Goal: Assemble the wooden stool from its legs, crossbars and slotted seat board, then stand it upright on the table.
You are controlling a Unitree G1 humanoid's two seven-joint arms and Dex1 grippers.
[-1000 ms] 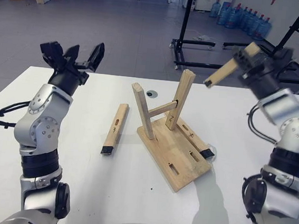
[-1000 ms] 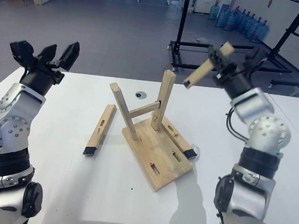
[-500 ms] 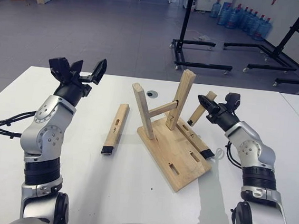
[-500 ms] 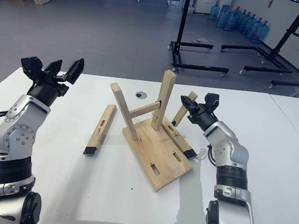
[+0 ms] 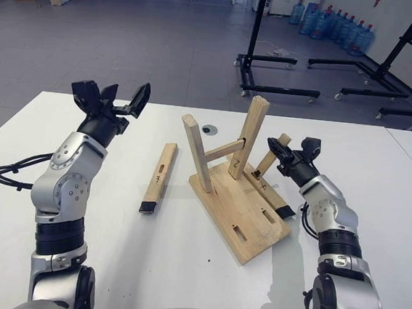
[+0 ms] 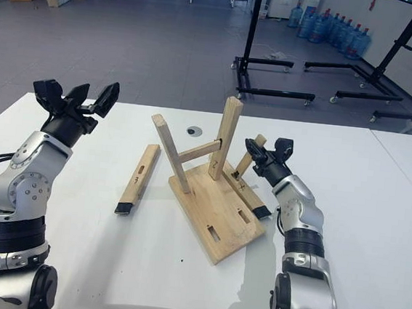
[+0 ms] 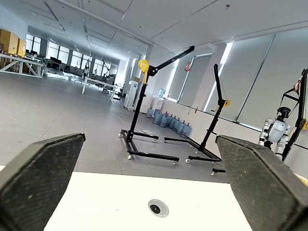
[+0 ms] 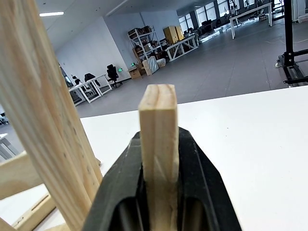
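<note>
A white desk [image 5: 144, 265] carries the parts. Near its middle the wooden seat board [image 5: 232, 202] lies flat on the surface, turned at a slant so that one corner points toward the near edge; slots show in its upper face. Left of the board, apart from it, a loose leg [image 5: 158, 178] lies flat, its black-tipped end toward the near side. A small round hole [image 5: 208, 129] sits in the desk just beyond the board. A black cable [image 5: 11, 172] loops from the left arm at the far left edge.
</note>
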